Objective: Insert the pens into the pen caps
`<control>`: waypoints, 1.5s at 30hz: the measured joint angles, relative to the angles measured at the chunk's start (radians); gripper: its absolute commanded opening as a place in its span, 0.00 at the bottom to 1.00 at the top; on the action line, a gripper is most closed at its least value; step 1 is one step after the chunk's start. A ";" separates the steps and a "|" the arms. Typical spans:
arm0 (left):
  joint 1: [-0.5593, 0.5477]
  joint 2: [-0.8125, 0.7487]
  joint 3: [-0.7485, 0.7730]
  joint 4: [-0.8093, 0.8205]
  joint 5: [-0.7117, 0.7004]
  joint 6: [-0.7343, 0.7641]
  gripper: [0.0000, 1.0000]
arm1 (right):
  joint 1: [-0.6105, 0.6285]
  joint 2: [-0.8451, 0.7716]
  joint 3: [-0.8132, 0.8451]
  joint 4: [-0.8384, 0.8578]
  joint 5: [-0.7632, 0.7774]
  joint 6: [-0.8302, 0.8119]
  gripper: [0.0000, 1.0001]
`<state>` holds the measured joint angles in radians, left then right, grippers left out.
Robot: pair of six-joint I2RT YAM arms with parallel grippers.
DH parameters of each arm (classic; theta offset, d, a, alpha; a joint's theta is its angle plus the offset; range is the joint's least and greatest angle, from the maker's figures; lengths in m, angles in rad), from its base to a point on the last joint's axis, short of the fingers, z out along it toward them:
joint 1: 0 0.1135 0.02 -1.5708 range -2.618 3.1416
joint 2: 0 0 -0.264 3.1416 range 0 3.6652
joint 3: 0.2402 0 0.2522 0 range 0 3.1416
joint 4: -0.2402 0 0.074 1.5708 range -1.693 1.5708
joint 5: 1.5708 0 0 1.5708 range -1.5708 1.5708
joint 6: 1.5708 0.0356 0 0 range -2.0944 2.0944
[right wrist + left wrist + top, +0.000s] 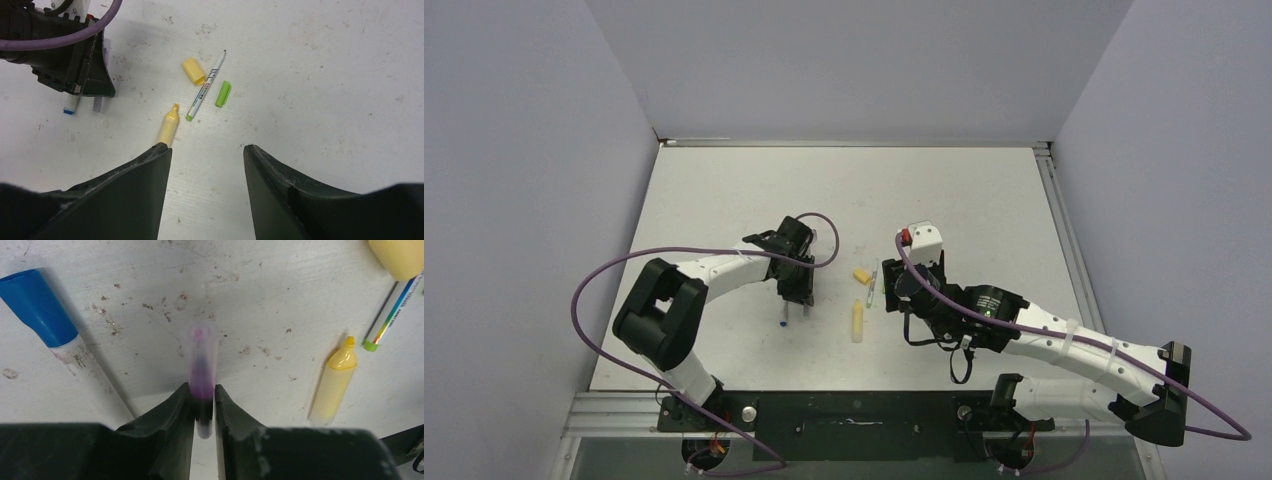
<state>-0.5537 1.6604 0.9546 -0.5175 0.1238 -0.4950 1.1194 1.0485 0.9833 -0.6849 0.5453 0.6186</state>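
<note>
My left gripper (204, 395) is shut on the thin purple pen (202, 371), which points away from me at the table; its far end is pale and blurred. A white pen with a blue end (36, 306) lies to its left. The yellow marker (167, 127), the yellow cap (193, 70), the thin grey-green pen (206, 87) and the green cap (223, 93) lie loose ahead of my right gripper (207, 147), which is open and empty above the table. In the top view the left gripper (796, 298) is left of the yellow marker (857, 321).
The white table (964, 200) is walled at the back and both sides. The left arm's purple cable (824, 235) loops over its wrist. The left gripper (75, 65) stands close to the loose pens, at their left.
</note>
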 measured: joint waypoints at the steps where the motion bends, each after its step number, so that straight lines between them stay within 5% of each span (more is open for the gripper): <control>1: 0.000 0.003 0.000 -0.002 -0.003 -0.001 0.25 | -0.001 0.000 -0.003 -0.001 -0.002 0.000 0.56; 17: -0.007 -0.021 0.032 -0.060 -0.023 0.000 0.47 | -0.006 0.003 -0.011 -0.001 -0.038 0.027 0.65; 30: -0.008 -0.316 0.054 -0.083 -0.003 0.037 0.52 | -0.013 0.173 -0.026 0.032 -0.108 0.087 0.68; 45: -0.008 -0.751 -0.143 -0.063 -0.037 0.074 0.58 | -0.014 0.460 -0.005 0.117 -0.143 0.194 0.68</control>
<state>-0.5613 0.9096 0.8112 -0.5800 0.0868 -0.4206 1.1057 1.5085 0.9783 -0.5682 0.4019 0.8127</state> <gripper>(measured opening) 0.572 0.678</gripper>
